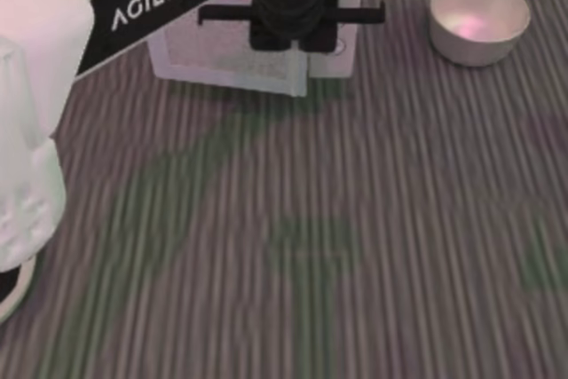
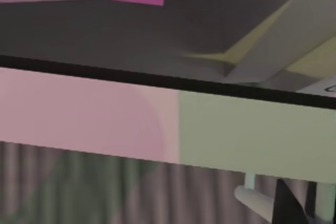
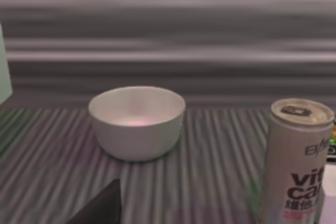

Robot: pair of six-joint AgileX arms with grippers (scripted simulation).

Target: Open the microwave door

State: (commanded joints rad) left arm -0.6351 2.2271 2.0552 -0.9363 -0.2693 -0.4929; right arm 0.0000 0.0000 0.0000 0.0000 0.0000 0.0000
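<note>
Microwave (image 1: 257,55) at bench far edge, left of bowl (image 1: 479,19). Left gripper (image 1: 293,42) over microwave door (image 1: 232,61) free edge; finger state unclear. Door slightly ajar; next: swing outward.

Matt white bowl (image 1: 479,19); ribbed cloth-like table (image 1: 355,246).

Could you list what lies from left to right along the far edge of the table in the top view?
Left arm → microwave, with the left end effector over its front → white bowl.
</note>
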